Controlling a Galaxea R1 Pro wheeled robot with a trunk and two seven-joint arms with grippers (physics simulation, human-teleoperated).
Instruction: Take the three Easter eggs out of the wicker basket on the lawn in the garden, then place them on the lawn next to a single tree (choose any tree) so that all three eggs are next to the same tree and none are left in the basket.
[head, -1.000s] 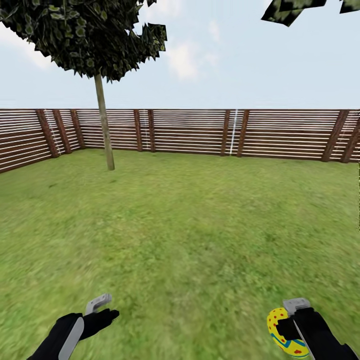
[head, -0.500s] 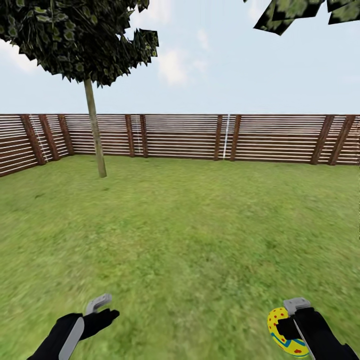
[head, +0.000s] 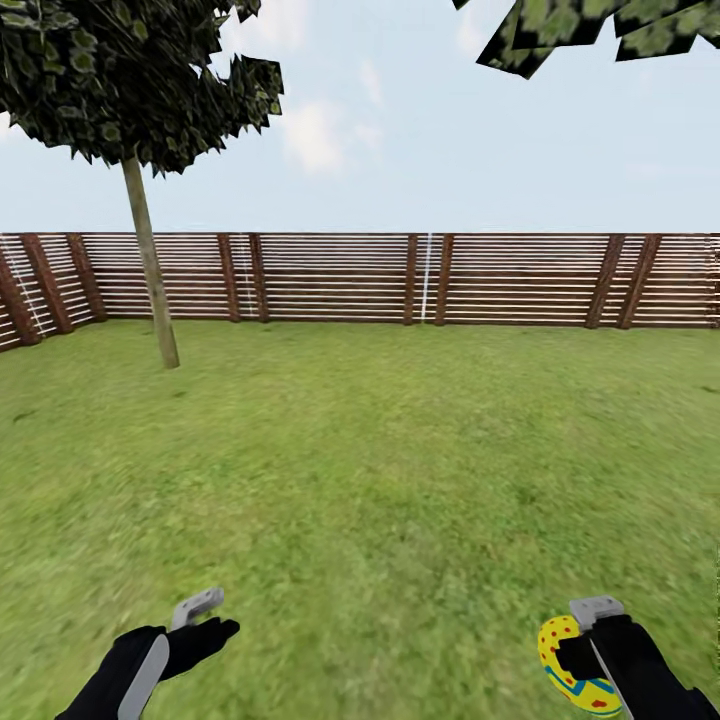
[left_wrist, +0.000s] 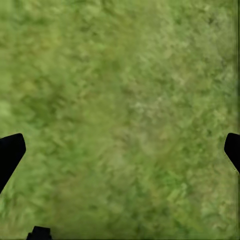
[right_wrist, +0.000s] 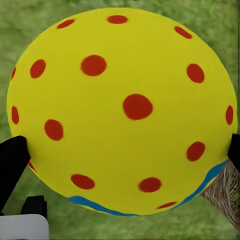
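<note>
**One egg in my right hand, open lawn ahead**

From the head camera I look across a wide flat lawn of green grass (head: 380, 460) to a brown slatted wooden fence (head: 330, 278) under a pale, lightly clouded sky. A thin-trunked tree with a round dark-green crown (head: 150, 270) stands on the grass at the far left, near the fence. At the upper right corner a cluster of flat green leaves (head: 600, 25) hangs into view; I cannot see what trunk it belongs to.

My right hand (head: 592, 650) sits low at the right, closed on a small yellow Easter egg with red dots and a blue-green zigzag band (head: 565, 665). In the right wrist camera that egg (right_wrist: 122, 112) sits between the two dark fingertips (right_wrist: 12, 162), one at each side of it, with grass behind. A patch of brown woven texture (right_wrist: 225, 192) shows at one edge there; it may be wicker, but the piece is too small for me to be sure.

My left hand (head: 200, 620) is low at the left, held above the grass. Its wrist camera shows the black fingertips (left_wrist: 10, 152) set wide apart at opposite sides, with only blurred green grass (left_wrist: 125, 115) between them, so the hand is open and holds nothing.
</note>
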